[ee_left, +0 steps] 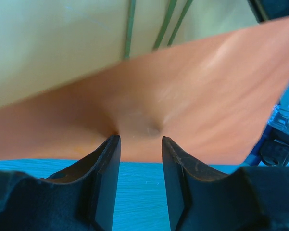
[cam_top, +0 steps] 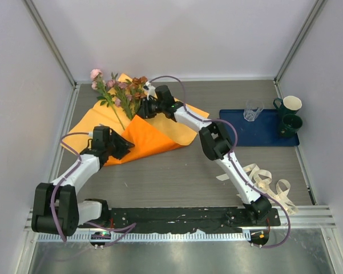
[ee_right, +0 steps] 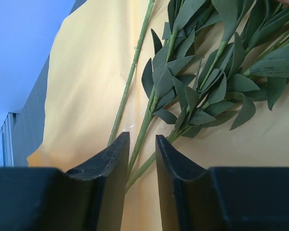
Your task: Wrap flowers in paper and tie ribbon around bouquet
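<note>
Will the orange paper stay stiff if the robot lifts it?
Probably floppy: the orange paper lies folded over itself with a soft dent. It looks thin, so likely light and easy to crease. Pushed, it might slide on the table.

Paper (cam_top: 160, 137) lies far left on worktop (cam_top: 177, 180), near corner folded over. Flowers (cam_top: 122, 94) lie on it, blooms past its far edge. Tray (cam_top: 262, 136) sits right of paper, glass (cam_top: 253, 111) on it, mugs (cam_top: 290, 124) at its right end. Ribbon (cam_top: 265, 180) lies before tray.
</note>
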`<state>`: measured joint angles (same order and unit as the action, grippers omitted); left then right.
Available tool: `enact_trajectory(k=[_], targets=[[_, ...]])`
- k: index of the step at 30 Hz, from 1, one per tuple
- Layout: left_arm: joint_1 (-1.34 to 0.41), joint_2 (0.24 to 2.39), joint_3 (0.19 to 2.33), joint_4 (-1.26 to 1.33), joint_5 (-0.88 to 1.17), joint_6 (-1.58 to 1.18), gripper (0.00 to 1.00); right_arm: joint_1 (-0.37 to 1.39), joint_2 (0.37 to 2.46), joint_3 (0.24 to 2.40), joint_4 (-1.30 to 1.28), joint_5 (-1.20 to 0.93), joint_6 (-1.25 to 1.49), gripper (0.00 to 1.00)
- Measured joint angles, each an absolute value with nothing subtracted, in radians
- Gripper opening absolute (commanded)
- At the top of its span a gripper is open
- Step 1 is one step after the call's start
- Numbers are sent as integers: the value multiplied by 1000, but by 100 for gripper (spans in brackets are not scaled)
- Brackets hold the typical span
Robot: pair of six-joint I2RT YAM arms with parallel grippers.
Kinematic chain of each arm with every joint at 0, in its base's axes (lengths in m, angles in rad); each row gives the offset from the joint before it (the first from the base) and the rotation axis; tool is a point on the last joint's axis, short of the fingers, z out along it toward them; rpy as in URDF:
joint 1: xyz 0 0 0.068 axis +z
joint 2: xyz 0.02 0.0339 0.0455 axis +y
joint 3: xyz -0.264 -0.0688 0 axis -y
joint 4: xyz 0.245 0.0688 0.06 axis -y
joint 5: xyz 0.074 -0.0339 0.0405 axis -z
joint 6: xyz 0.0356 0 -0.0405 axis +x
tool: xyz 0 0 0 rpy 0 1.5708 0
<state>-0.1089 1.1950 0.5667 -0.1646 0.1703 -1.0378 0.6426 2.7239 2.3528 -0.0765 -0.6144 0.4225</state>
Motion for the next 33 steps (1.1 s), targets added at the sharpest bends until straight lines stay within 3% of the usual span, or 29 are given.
enact_trajectory(k=[2, 4, 10, 16, 21, 27, 30, 31, 33], targets=[[-109, 1223, 567, -155, 176, -1040, 41, 637, 2719, 2350, -78, -615, 455, 57], [-107, 1254, 567, -148, 181, -1040, 41, 631, 2674, 2271, -84, -615, 476, 64], [-102, 1267, 567, -144, 184, -1040, 42, 570, 2434, 1944, -85, -674, 500, 75], [-101, 1230, 558, -139, 183, -1039, 42, 474, 2159, 1625, 23, -773, 507, 76], [-96, 1202, 535, -141, 183, -1038, 42, 513, 2132, 1553, 106, -809, 512, 73], [-96, 1169, 533, -149, 176, -1031, 42, 588, 2156, 1539, 109, -834, 509, 56], [-96, 1167, 533, -154, 176, -1021, 44, 620, 2160, 1539, 112, -838, 498, 18], [-96, 1166, 533, -156, 176, -1019, 46, 628, 2160, 1539, 112, -836, 495, 0], [-96, 1158, 533, -166, 176, -1013, 48, 646, 2163, 1542, 112, -822, 481, 0]])
